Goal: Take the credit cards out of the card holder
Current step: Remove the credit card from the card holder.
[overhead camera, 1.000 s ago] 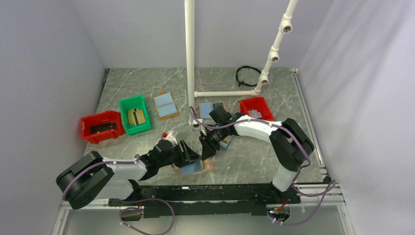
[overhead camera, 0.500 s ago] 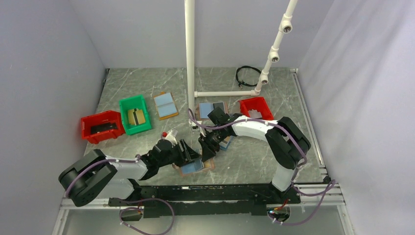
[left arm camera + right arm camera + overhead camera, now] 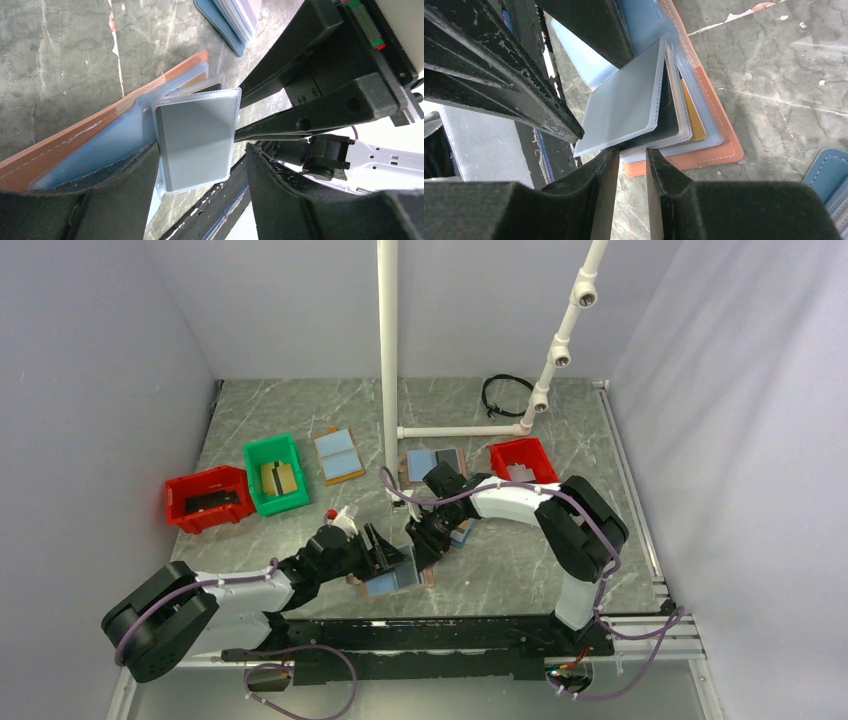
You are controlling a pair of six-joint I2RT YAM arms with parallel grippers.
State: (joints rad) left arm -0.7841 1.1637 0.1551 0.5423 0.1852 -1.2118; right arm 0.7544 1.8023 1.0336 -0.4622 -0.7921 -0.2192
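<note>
Right wrist: right pincer (image 3: 628,162) narrowly parted, perhaps touching credit card (image 3: 668,125); left pincer (image 3: 200,150) wide.

Holder (image 3: 115,140): stitched tan leather-look rim, glossy clear plastic sleeves. Counter (image 3: 784,75): marbled grey-green stone look, smooth, matt.

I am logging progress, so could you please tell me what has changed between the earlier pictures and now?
The left arm's elbow swung back toward the near left corner, while the left gripper stayed at the card holder. The right arm's elbow edged left, the right gripper staying at the holder too. No grasp or release shows. The card holder and green bin stayed put.
</note>
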